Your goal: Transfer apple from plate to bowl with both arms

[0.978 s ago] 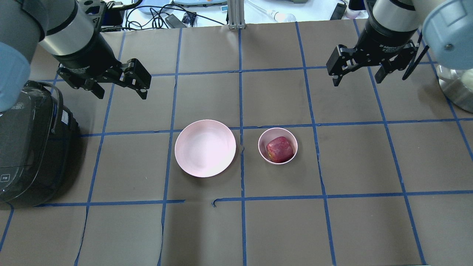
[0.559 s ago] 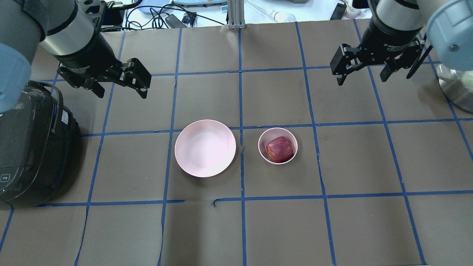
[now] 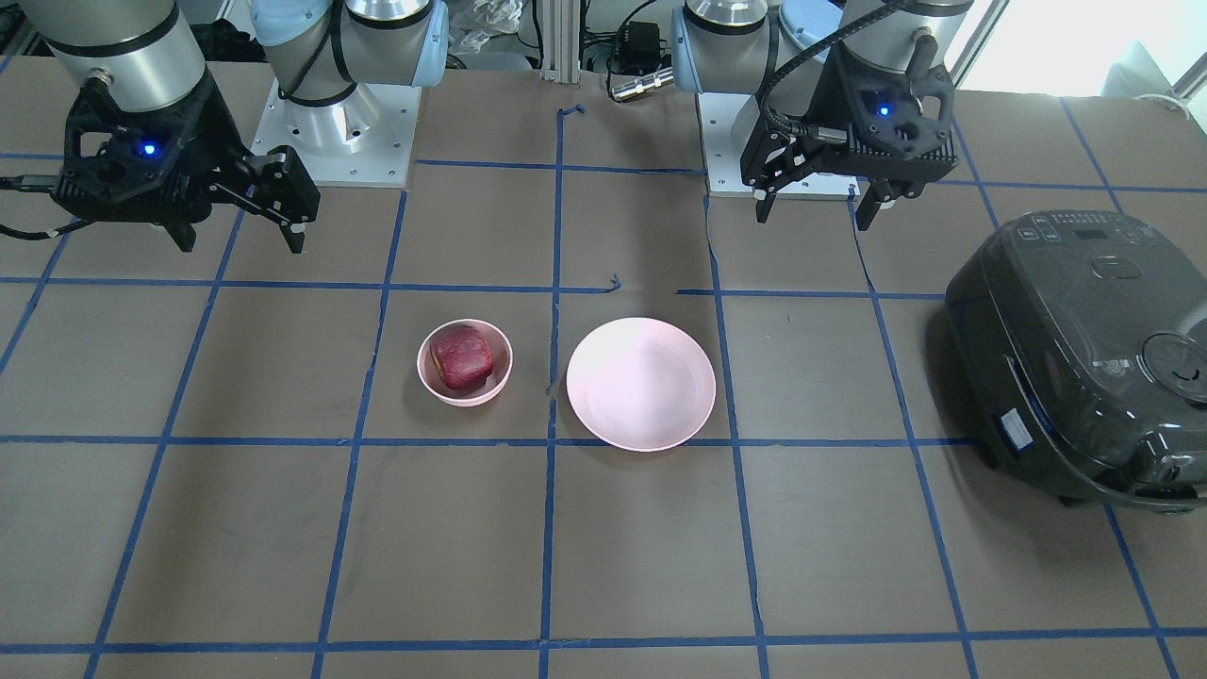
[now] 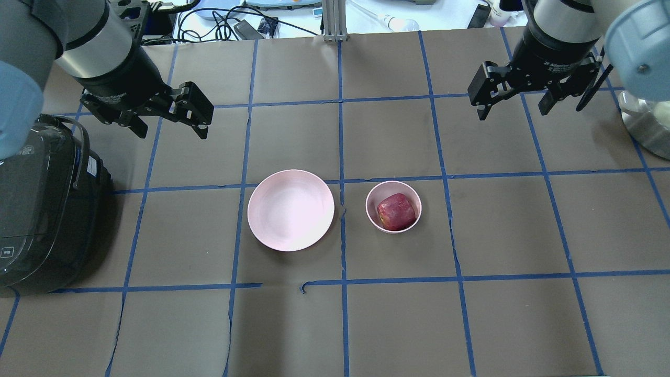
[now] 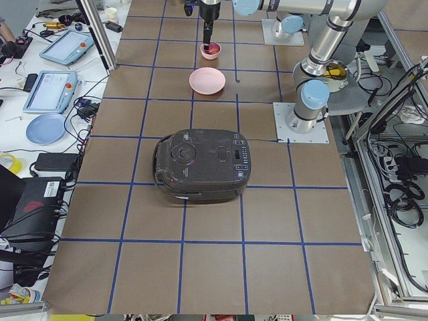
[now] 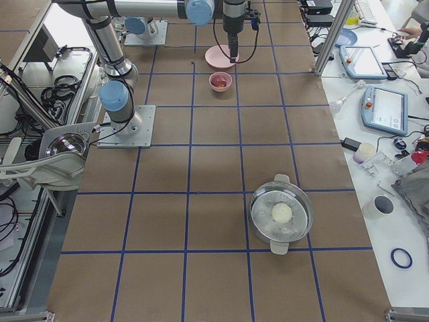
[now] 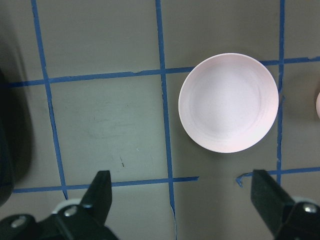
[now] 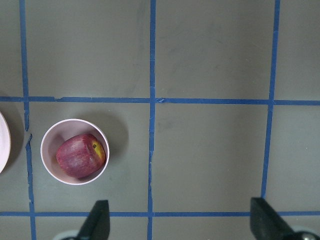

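Your transfer looked done: apple sat in the bowl, plate bare just beside it. Nothing left but parking, I'd say. Left gripper and right gripper both had jaws apart, empty, raised well clear of the apple; right one nearer.

Brown, blue-gridded table carries plate, bowl side by side, black cooker, steel pot.

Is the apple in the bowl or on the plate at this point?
In the bowl. The apple sits inside the small bowl, ringed by its wall in the right wrist view; the plate beside it holds nothing.
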`<state>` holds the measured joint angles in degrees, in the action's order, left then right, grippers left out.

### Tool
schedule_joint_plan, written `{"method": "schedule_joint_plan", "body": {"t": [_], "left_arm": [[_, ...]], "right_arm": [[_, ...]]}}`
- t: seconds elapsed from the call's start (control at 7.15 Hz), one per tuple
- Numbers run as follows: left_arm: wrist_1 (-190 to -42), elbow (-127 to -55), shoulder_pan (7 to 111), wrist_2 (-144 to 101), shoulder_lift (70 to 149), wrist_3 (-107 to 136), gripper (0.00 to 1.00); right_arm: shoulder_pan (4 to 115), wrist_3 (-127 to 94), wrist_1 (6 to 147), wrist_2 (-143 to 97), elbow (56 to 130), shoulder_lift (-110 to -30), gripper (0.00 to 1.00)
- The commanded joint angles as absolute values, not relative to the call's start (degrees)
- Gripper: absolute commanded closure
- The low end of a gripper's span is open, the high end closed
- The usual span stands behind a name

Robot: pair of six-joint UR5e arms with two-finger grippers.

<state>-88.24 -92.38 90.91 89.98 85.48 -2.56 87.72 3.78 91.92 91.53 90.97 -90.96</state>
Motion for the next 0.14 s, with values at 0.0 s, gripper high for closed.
{"method": "schedule_joint_plan", "body": {"t": [0.0], "left_arm": [[-88.2, -92.4, 90.9, 89.9, 85.4, -2.5, 0.00]], "right_arm": [[87.7, 3.8, 92.3, 91.3, 91.0, -91.0, 0.00]]}}
